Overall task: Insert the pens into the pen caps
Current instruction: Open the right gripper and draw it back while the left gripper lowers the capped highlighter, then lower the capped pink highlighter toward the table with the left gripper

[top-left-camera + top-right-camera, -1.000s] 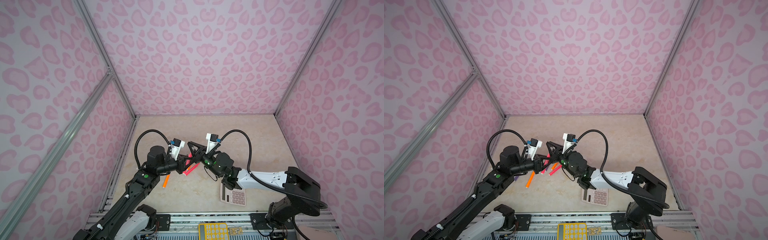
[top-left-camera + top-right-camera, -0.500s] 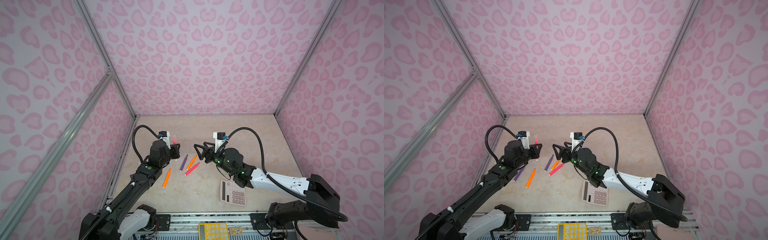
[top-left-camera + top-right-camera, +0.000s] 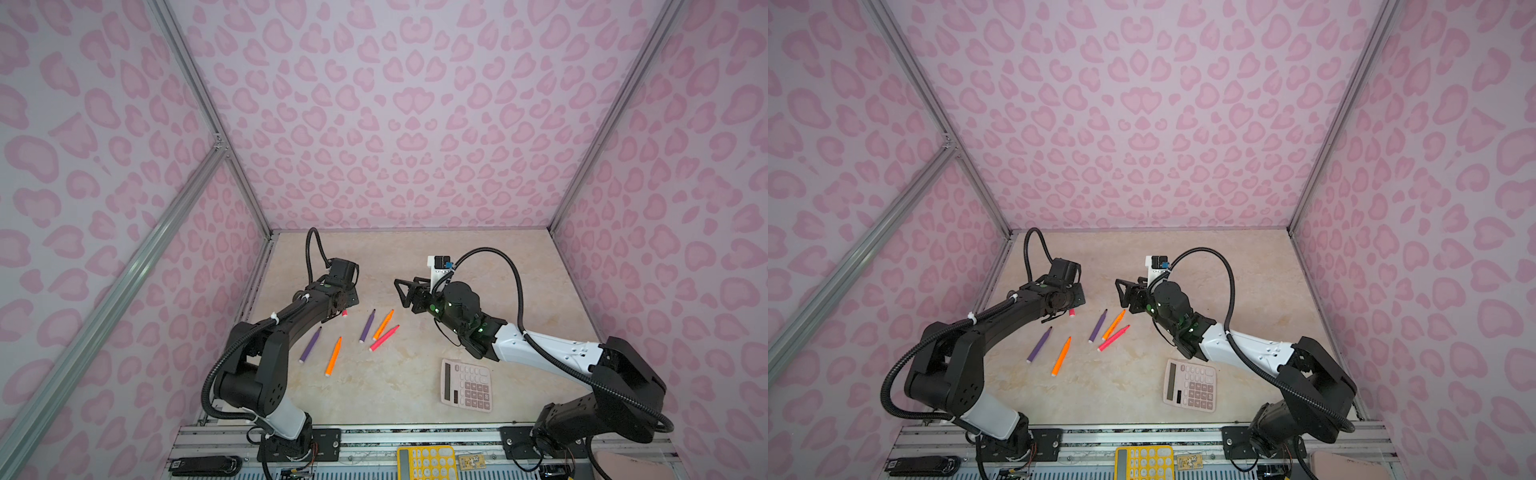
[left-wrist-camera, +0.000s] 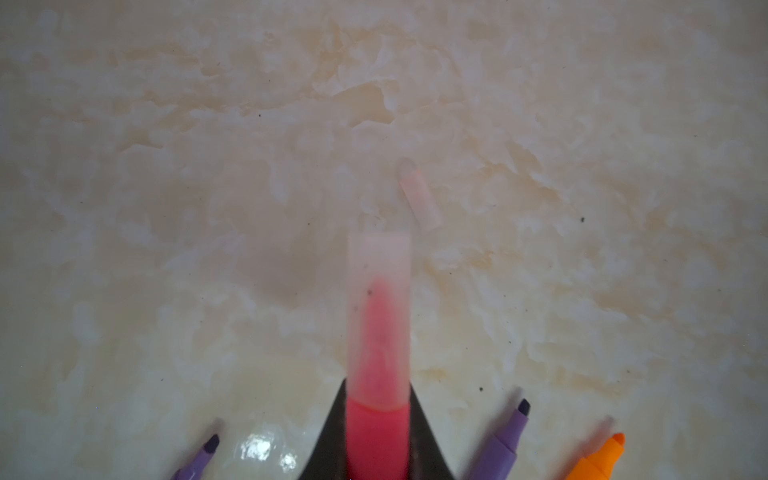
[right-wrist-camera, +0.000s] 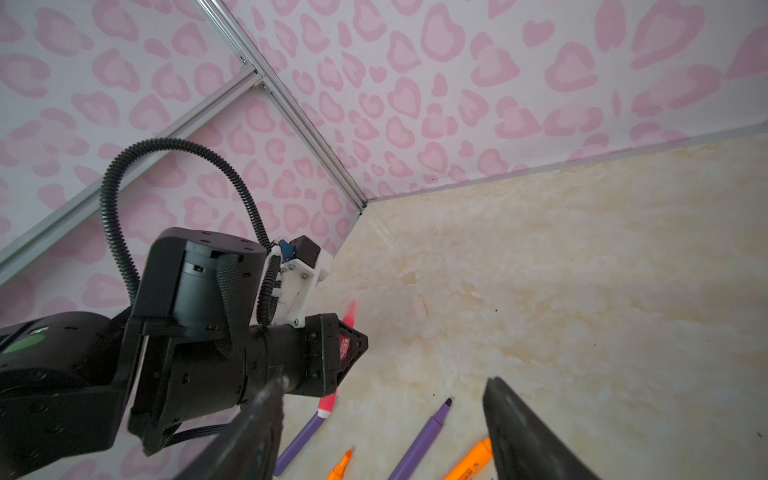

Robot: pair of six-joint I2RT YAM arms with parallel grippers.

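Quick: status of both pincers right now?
Left pincer: closed on the pink pen, which has a clear cap on its tip.
Right pincer: open, holding nothing.

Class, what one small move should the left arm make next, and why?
Probably lower the pink pen and let it go: the left gripper is shut on it, a clear cap already covers its tip, and the right gripper is open, apart.
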